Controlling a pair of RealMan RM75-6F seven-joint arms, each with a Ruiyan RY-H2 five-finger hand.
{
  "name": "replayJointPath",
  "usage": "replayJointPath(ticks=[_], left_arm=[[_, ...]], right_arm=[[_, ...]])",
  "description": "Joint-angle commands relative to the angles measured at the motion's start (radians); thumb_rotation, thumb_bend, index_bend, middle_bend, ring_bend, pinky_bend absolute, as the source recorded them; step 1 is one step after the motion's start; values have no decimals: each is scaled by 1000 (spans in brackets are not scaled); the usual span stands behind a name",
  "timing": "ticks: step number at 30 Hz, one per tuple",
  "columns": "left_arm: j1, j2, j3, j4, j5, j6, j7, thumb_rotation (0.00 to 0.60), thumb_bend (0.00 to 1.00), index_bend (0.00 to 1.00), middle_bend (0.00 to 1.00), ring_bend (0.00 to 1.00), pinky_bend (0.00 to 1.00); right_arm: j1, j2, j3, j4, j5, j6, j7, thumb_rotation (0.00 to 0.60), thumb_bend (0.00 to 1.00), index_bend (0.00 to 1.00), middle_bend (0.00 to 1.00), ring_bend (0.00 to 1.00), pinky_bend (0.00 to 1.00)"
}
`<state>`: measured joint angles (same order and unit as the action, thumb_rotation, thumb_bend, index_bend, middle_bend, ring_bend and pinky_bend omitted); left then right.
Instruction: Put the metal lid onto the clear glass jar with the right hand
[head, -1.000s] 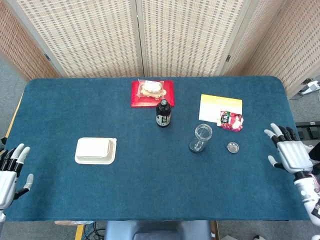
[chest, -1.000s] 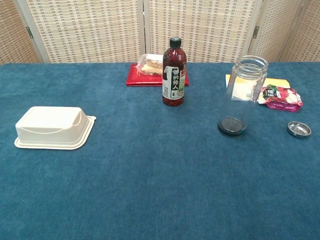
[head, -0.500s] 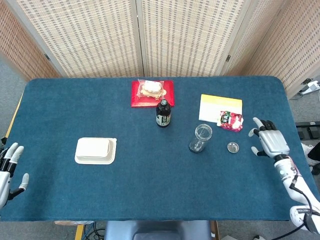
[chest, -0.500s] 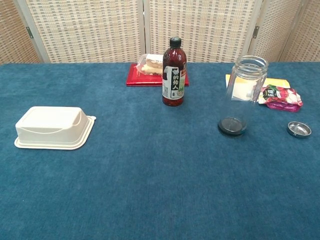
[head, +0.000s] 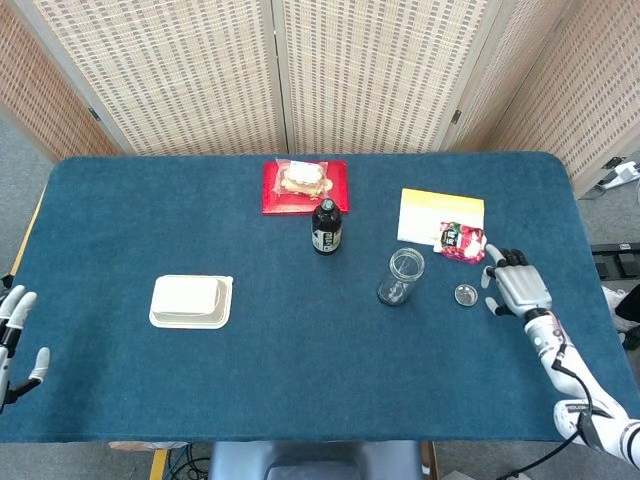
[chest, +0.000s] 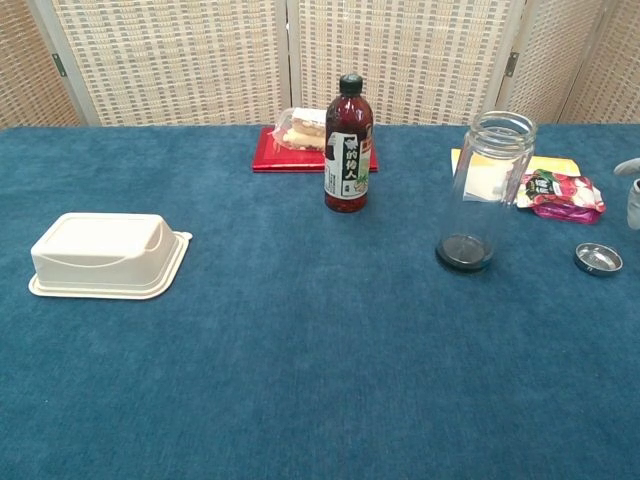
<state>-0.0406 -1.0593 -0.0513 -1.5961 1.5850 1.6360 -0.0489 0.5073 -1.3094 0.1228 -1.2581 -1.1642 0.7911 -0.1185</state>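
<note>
In the head view, the metal lid (head: 466, 294) is seen lying flat on the worktop (head: 300, 370), just to the right of the clear glass jar (head: 402, 276), which stands upright and uncovered. The right hand (head: 517, 285) is found just beside the lid on the side away from the jar, with fingers spread and nothing held; the lid thus lies between hand and jar. The left hand (head: 12, 336) is seen at the far left edge, fingers apart and empty, well apart from both things, so the right hand is judged much the nearer.

In the chest view, the lid (chest: 598, 259) is shown near the right edge, the jar (chest: 484, 192) to its left. Only a sliver of the right hand (chest: 632, 196) is caught at the frame's edge.
</note>
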Motion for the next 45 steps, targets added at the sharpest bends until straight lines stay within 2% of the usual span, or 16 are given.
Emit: replayJointPath(ticks=[1,21,38,45], left_arm=[[1,0,0,0,0,1,0,600,425,0,0,0,11],[5,4,-3,14,14,19,-36,600,425,0,0,0,11],[8,5,-1,40,39,44,-80,600,425,0,0,0,11],[13,3,-2,51,49,64,-93,600,425,0,0,0,11]], right_arm=[[8,-16,-5,20,5,-10,1,600,391,472,0,0,0],[52,-90,-15,122,-3,-59,34,600,391,489,0,0,0],[85,-149,-18,193,-14,-89,51,600,391,604,17,0,0],[90,-145,-19,181,-28,-77,47,600,390,637,29,0,0]])
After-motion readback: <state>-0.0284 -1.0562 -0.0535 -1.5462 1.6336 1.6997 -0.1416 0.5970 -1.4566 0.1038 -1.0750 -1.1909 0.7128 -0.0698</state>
